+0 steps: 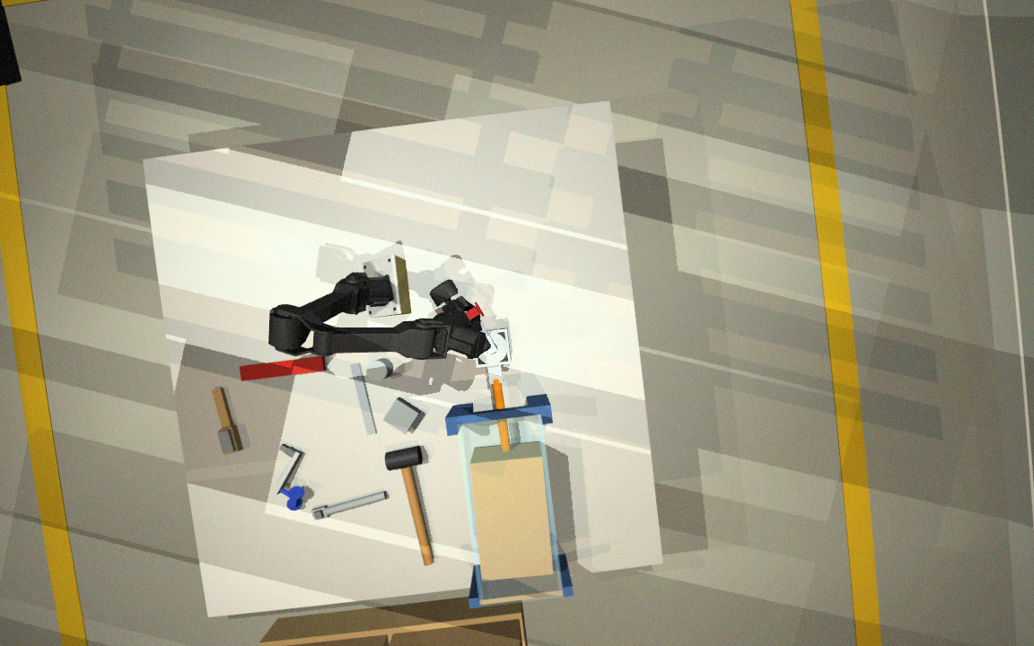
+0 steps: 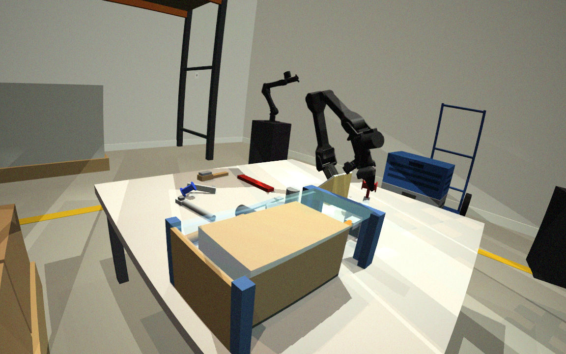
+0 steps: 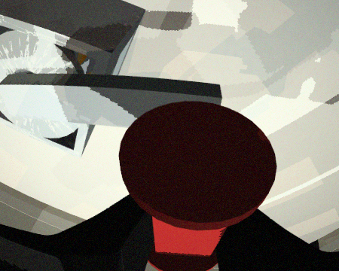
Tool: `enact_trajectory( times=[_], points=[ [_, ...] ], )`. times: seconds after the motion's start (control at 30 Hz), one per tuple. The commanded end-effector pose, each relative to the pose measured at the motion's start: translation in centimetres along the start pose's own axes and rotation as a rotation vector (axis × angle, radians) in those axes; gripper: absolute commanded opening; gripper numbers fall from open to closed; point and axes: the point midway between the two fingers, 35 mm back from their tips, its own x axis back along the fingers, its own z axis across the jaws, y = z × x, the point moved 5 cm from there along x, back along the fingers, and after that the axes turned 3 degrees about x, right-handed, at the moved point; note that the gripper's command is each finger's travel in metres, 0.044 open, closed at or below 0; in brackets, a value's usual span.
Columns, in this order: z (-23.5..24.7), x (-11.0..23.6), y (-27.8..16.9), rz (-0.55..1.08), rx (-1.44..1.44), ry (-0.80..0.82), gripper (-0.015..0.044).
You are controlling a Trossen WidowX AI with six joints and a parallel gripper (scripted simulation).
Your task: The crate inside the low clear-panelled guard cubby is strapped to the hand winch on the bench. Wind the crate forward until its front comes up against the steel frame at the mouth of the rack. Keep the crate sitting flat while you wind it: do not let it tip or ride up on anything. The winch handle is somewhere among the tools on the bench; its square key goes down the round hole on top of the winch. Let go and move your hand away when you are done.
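Observation:
My gripper (image 3: 187,190) (image 1: 472,313) is shut on the red knob (image 3: 197,162) (image 2: 363,187) of the winch handle. The handle's grey arm (image 3: 169,94) runs from the knob to over the winch (image 1: 494,350) (image 3: 34,99). Its key and the round hole are hidden. An orange strap (image 1: 498,393) runs from the winch side into the cubby, to the crate. The tan crate (image 1: 512,514) (image 2: 271,233) sits flat inside the clear-panelled cubby. A gap shows between its front and the blue steel frame (image 1: 456,420) (image 2: 366,244) at the mouth.
Left of the cubby on the bench (image 1: 328,578) lie a mallet (image 1: 416,514), a wrench (image 1: 352,504), a crank with a blue knob (image 1: 294,498), a grey block (image 1: 403,414), a flat bar (image 1: 363,399), a brush-like tool (image 1: 223,414) and a red bar (image 1: 282,369).

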Motion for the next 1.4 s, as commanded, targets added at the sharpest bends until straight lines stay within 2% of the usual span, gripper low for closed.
enact_trajectory(
  times=[0.0,1.37],
  points=[
    [0.0,0.1,0.9,-0.015,-0.004,0.002,0.0],
    [1.4,2.1,5.2,-0.019,-0.005,0.002,0.0]
  ],
)
